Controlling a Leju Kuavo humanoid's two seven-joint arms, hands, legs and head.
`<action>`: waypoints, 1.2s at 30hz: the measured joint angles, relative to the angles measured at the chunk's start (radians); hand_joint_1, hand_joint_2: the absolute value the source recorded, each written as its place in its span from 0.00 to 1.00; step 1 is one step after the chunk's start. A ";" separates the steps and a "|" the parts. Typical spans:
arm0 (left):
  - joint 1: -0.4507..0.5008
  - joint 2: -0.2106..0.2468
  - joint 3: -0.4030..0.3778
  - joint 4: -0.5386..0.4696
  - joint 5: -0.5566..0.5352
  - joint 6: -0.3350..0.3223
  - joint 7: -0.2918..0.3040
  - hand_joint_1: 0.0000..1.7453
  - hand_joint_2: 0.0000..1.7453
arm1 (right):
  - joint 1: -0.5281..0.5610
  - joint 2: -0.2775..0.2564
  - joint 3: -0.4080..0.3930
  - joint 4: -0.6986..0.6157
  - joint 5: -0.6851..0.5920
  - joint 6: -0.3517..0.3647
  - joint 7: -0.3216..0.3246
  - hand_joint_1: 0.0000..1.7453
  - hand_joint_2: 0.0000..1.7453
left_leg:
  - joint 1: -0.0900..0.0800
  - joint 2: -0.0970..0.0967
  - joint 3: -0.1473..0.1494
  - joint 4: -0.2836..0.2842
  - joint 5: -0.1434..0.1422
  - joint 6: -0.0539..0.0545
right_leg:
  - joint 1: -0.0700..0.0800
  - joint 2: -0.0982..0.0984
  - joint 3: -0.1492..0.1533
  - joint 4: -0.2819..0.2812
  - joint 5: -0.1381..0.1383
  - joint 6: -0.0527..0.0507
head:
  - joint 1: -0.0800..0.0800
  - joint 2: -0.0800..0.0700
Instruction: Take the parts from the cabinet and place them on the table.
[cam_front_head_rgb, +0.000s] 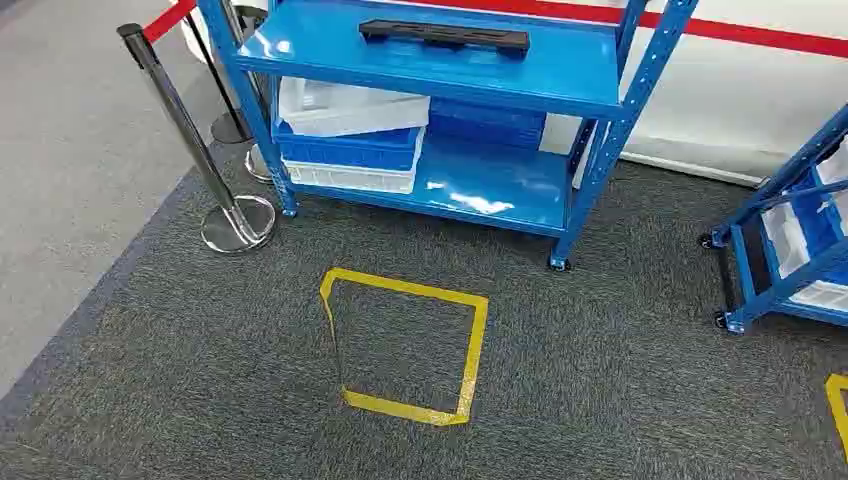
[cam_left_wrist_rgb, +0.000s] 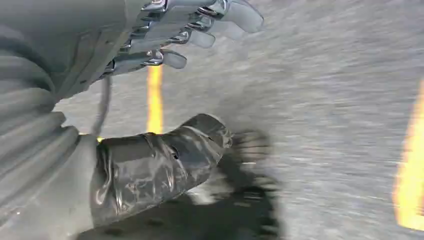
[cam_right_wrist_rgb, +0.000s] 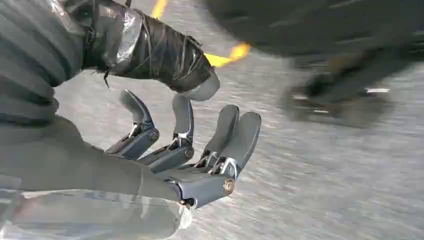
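The fingers (cam_right_wrist_rgb: 180, 125) of the right hand (cam_right_wrist_rgb: 185, 160) are spread apart and hold nothing. The fingers (cam_left_wrist_rgb: 200, 30) of the left hand (cam_left_wrist_rgb: 165, 35) are apart too, and empty. Both hands hang low over the gray carpet (cam_front_head_rgb: 600, 350), and the wrist pictures are blurry.

A yellow tape square (cam_front_head_rgb: 405, 345) lies on the carpet, ahead of the fingers. Just past it stands the blue cabinet (cam_front_head_rgb: 440, 120). The long black part (cam_front_head_rgb: 445, 37) lies flat on its top shelf, well away from both hands.

On the lower shelf sit stacked bins (cam_front_head_rgb: 350, 145), white and blue. I cannot tell what is inside them. A blue cart (cam_front_head_rgb: 790, 240) to the right holds more bins.

What could go wrong? The robot could stop too far off and not reach the part. It could also bump the silver post (cam_front_head_rgb: 190, 140) or the cabinet leg. The part is long, so a grab near one end might tip it.
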 joint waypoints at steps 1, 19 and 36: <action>-0.018 0.001 0.000 -0.016 0.000 0.000 -0.001 0.00 1.00 | 0.016 0.000 0.000 0.015 0.000 0.000 0.000 1.00 1.00 | -0.001 0.000 -0.001 -0.001 0.001 0.003 | -0.001 -0.001 0.001 -0.002 0.001 0.002 | 0.000 0.000; -0.041 0.003 0.001 -0.114 0.000 0.000 0.002 0.00 1.00 | 0.041 -0.001 0.000 0.112 0.000 0.000 0.001 1.00 1.00 | 0.033 -0.025 0.005 -0.008 -0.007 -0.031 | -0.031 -0.009 -0.013 0.012 0.007 0.038 | 0.009 0.000; 0.054 0.000 0.000 0.096 0.000 0.000 -0.002 0.00 1.00 | -0.055 0.002 0.000 -0.099 0.000 0.000 0.003 1.00 1.00 | 0.025 0.004 -0.013 -0.016 0.027 -0.002 | -0.006 0.008 -0.006 0.006 -0.002 0.020 | 0.005 0.000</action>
